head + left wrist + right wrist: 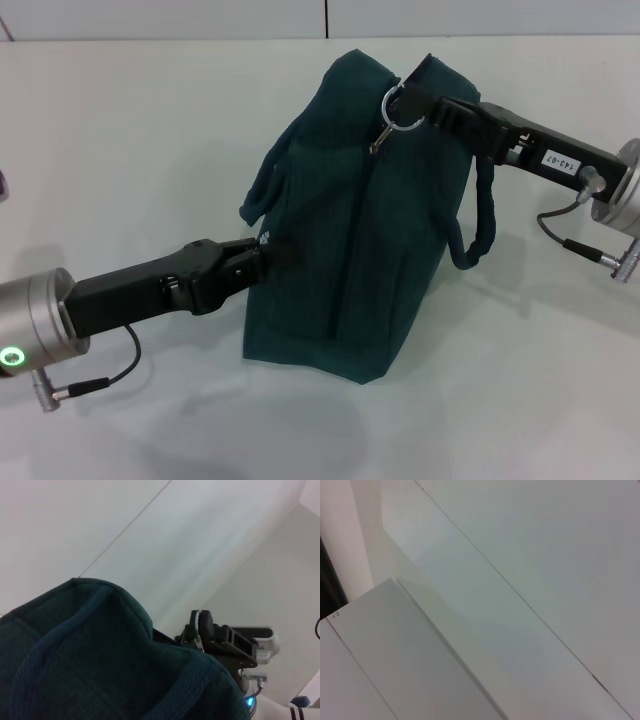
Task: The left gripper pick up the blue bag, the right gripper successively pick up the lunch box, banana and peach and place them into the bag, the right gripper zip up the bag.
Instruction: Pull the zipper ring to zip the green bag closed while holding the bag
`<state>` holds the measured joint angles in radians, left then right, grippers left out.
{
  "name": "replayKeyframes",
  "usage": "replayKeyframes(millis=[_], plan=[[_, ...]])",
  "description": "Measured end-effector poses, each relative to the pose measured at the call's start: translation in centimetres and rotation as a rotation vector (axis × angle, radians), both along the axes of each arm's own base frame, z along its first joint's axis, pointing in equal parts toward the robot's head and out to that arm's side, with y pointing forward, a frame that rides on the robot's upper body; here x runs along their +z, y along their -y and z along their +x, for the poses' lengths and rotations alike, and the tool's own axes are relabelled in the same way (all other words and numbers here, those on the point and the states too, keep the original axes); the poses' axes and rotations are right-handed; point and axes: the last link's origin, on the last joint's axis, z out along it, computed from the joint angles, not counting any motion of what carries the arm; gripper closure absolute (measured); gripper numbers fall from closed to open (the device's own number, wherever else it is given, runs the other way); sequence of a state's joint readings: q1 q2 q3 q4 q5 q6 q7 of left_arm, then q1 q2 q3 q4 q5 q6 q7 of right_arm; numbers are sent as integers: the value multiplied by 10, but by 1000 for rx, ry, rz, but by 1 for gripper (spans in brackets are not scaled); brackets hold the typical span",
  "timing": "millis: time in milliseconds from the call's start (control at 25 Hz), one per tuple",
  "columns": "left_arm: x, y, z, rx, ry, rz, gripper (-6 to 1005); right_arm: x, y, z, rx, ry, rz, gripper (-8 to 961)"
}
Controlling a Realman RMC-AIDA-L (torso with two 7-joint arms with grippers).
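- blue bag [350,230] stands upright on the white bench [130,150], near the middle of the head view, a little right of centre; its top looks closed along the seam; nothing of the inside shows
- 2 handles: 1 handle [268,180] droops over the bag's left side; the other handle [482,215] hangs in a loop off the right side
- left gripper [270,255] comes in low from the left, arm almost level; its tip is pressed into the bag's left side panel about halfway up; fingers look pinched on the fabric there, though the tips are dark against the cloth and hard to separate
- right gripper [425,105] reaches in from the right at the bag's top edge; its fingers are closed together at the metal ring zipper pull [398,108]; ring sits right at the fingertips, with a small tab dangling under it; the exact contact is hard to see
- white label [558,158] on the right arm, silver wrist behind it at the frame edge
- left wrist view: bag fabric and 1 padded handle fill the lower part; the right gripper [200,630] shows beyond the bag's top edge, with the silver ring between its fingers
- right wrist view: only pale flat surfaces and seams; no bag and no gripper in it
- lunch box, banana and peach: none seen in any view
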<state>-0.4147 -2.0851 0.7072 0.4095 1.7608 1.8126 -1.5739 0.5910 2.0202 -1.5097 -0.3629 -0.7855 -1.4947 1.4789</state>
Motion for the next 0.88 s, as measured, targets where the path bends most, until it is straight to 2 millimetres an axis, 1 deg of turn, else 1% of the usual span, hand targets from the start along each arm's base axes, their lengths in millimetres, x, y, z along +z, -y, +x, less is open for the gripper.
replayKeyframes(millis=[880], plan=[[1,10,-2,-10,14,-26,946,-1,-1,2,-13,10,7,925]])
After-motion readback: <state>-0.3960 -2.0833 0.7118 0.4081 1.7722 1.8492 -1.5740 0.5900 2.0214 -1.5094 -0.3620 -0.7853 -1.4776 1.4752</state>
